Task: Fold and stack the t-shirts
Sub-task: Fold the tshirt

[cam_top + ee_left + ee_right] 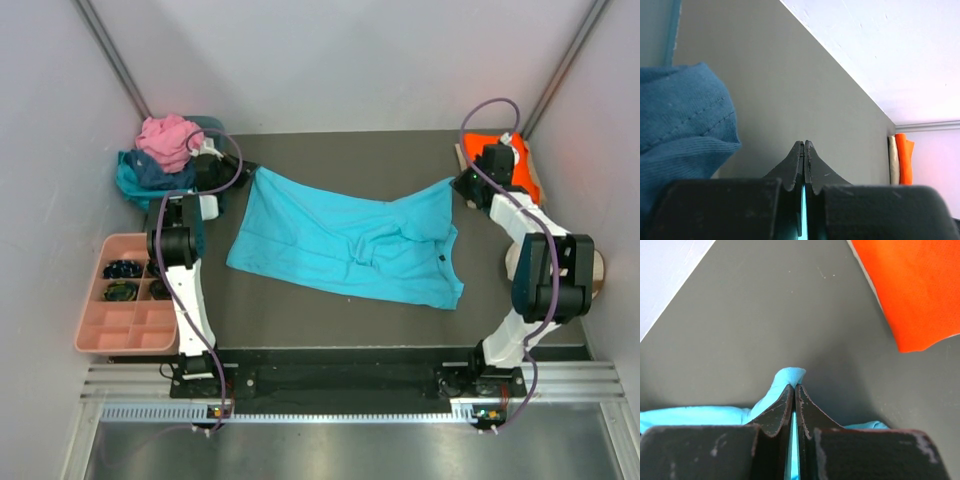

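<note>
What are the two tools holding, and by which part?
Both hold the turquoise t-shirt: the left tool pinches its far left corner, the right tool its far right corner.

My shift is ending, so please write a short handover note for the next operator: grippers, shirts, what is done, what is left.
Left gripper: shut on the far-left corner of the bright turquoise cloth t-shirt.
Right gripper: shut on its far-right corner.
It lies spread on the grey table, unfolded.
Done: orange cloth shirt looks folded, far right.
Left: this shirt and the heap of pink, navy, teal shirts, far left.
</note>
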Controlling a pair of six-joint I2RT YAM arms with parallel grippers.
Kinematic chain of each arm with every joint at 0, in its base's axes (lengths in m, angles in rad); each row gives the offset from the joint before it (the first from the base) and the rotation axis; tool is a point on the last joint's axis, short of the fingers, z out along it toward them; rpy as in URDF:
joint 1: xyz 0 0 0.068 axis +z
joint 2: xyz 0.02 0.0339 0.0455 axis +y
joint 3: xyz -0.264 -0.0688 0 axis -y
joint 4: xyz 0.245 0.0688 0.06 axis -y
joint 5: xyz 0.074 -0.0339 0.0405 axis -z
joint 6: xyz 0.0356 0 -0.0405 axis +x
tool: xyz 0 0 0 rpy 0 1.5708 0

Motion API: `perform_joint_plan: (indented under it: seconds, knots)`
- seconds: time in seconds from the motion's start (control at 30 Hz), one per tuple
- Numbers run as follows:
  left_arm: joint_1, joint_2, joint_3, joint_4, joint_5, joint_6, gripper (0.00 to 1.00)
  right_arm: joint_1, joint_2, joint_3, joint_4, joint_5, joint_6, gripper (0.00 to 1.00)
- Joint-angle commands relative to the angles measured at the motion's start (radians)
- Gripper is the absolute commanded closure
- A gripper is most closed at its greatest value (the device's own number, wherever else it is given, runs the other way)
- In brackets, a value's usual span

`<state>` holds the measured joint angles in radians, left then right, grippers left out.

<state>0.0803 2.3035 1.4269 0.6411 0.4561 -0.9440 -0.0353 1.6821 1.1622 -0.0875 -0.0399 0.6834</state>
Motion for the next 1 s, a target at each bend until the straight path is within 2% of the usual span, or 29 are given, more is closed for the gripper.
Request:
perform_joint_plan:
  seconds: [0.0,0.3,0.67,0.97]
  knots:
    - [0.009,0.022,0.043,0.043,0.018,0.001,1.0,-0.003,0.016,0.071,0.052,0.061,-0.019,1.0]
    - [0.019,0.033,0.041,0.032,0.024,0.007,1.0,-0.002,0.056,0.128,0.049,0.118,-0.065,1.0]
    - [0.036,0.053,0.041,0.045,0.041,-0.006,1.0,-0.002,0.163,0.247,0.023,0.112,-0.123,1.0]
    - [0.044,0.033,0.006,0.065,0.073,-0.012,1.0,-0.003,0.087,0.176,-0.026,0.049,-0.12,1.0]
